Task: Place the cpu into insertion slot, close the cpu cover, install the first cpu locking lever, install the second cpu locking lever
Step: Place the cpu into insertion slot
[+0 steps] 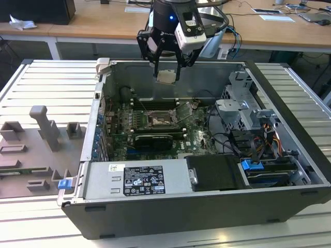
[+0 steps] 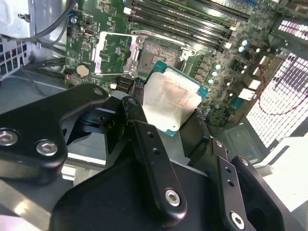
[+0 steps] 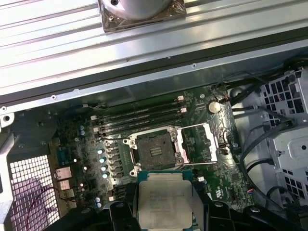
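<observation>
My gripper (image 1: 166, 73) hangs above the open computer case, shut on the cpu (image 1: 166, 77), a pale silver-beige square chip held flat between the black fingers. In both wrist views the cpu (image 2: 169, 102) (image 3: 164, 201) sits clamped by its two opposite edges. The insertion slot (image 1: 156, 120) (image 2: 160, 54) (image 3: 155, 151) lies open on the green motherboard below the chip, dark-framed with nothing in it. The cpu cover (image 3: 202, 143) (image 2: 113, 53) (image 1: 184, 110) is flipped up and back beside the slot, a thin grey metal frame.
Long black memory slots (image 3: 139, 115) run beside the socket. In the exterior view a drive cage (image 1: 243, 111) and cables (image 1: 232, 142) fill the case's right side, with a power supply (image 1: 137, 180) at the front. Grey fixture blocks (image 1: 49, 129) stand on the table at the left.
</observation>
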